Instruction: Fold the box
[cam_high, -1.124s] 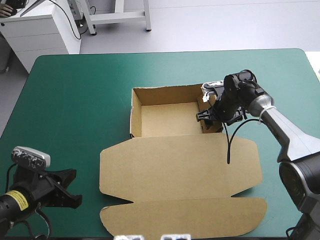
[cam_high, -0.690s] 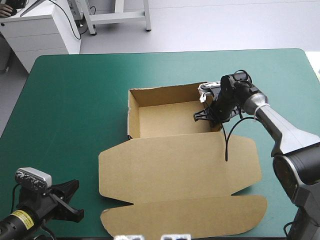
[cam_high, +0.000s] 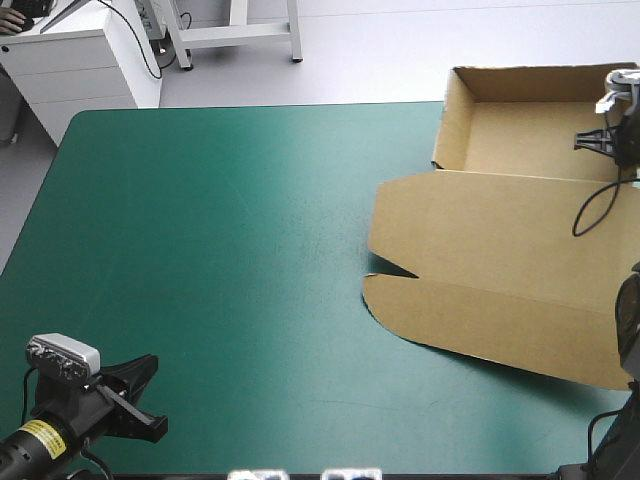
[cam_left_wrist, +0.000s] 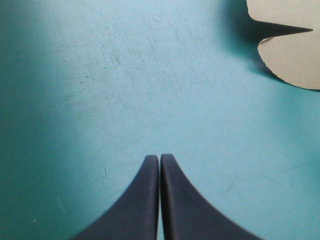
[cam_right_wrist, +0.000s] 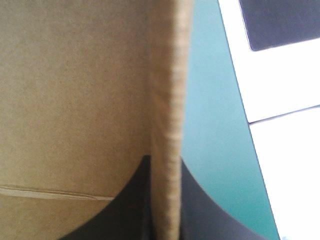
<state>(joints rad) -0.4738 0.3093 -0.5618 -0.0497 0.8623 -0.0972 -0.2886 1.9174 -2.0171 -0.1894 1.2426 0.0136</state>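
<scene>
Box (cam_high: 480, 230) slid far right, right tool (cam_right_wrist: 165, 162) clamping its wall; left tool (cam_left_wrist: 159, 158) together.

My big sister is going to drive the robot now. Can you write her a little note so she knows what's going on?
Left gripper: shut, holding nothing, over the bare teal-green cover near its near-left corner.
Right gripper: shut on the box, pinching its right wall.
Box: far right, with the tray reaching past the cover's far edge.
Done: tray walls are raised.
Left: the lid lies open and flat.
</scene>
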